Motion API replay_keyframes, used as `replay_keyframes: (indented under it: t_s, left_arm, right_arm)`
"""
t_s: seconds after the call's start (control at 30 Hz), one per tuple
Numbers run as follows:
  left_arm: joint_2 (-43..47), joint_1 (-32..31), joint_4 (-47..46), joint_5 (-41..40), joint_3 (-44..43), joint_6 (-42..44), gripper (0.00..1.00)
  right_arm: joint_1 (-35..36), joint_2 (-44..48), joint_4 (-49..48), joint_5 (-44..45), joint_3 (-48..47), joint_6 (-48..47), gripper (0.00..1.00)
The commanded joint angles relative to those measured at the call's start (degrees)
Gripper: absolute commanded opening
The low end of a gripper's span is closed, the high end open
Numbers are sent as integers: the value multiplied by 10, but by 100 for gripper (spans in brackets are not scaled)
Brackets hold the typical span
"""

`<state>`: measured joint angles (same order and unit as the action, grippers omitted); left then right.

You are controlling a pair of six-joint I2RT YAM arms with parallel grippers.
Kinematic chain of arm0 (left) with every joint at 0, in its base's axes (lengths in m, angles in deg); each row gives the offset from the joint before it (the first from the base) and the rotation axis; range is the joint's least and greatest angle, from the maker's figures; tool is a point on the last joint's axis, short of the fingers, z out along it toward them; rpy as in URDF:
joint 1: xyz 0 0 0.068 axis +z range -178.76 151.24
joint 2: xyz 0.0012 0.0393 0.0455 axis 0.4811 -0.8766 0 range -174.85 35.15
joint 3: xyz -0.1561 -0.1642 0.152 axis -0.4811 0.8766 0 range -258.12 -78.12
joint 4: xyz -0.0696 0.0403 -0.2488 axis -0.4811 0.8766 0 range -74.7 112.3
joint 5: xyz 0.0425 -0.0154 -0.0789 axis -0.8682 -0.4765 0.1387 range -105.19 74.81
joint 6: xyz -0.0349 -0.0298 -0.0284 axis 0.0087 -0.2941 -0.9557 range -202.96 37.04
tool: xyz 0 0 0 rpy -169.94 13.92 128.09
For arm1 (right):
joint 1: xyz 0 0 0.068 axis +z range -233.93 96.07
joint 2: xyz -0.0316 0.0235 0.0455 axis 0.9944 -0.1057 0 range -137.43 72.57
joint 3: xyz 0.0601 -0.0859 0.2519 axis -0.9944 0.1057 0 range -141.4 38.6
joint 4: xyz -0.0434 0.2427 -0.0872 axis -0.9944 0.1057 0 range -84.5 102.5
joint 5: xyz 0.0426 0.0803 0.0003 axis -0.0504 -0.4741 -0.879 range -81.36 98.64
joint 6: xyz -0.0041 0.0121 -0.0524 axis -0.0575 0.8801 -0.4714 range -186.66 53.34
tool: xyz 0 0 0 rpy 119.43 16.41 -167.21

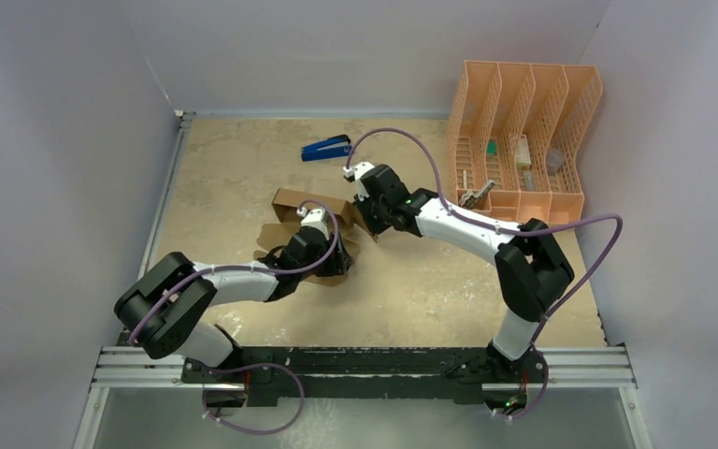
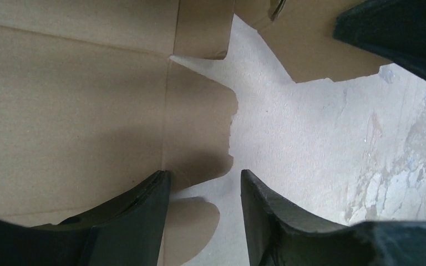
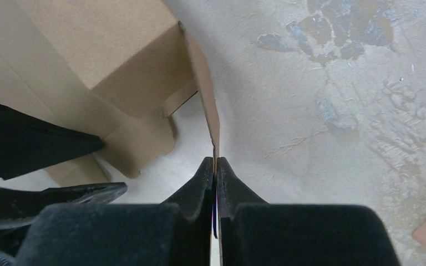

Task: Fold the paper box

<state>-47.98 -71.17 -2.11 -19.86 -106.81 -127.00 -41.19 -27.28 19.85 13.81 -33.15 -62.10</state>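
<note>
Mid-fold: right jaws clamp a flap [image 3: 206, 105] of the box [image 3: 116, 55], left jaws hover half open, empty, over it; folding that flap inward looks next

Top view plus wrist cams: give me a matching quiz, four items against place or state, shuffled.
1 left fingers
2 right fingers
3 mesh organizer
4 blue object

A far right corner of the table
B shut on a flap of the paper box
C open, over the paper box
D far side, beyond the paper box

Pairs: 1-C, 2-B, 3-A, 4-D
</note>
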Motion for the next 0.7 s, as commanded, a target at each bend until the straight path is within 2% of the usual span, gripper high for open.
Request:
replay_keyframes:
  t_s: [0.0,0.13,0.27,0.67]
  left_arm:
    - [-28,-1,-84,-7,6,-11,45]
    - [-60,-1,-116,10,9,-23,29]
    - [-83,0,-146,28,14,-36,22]
    - [-65,-1,-200,44,36,-65,22]
  right_arm:
    - [2,17,-14,-31,-31,46,2]
    - [2,9,-3,-28,-45,109,0]
    - [2,-6,5,-29,-58,172,0]
    - [18,-39,-62,22,-24,248,0]
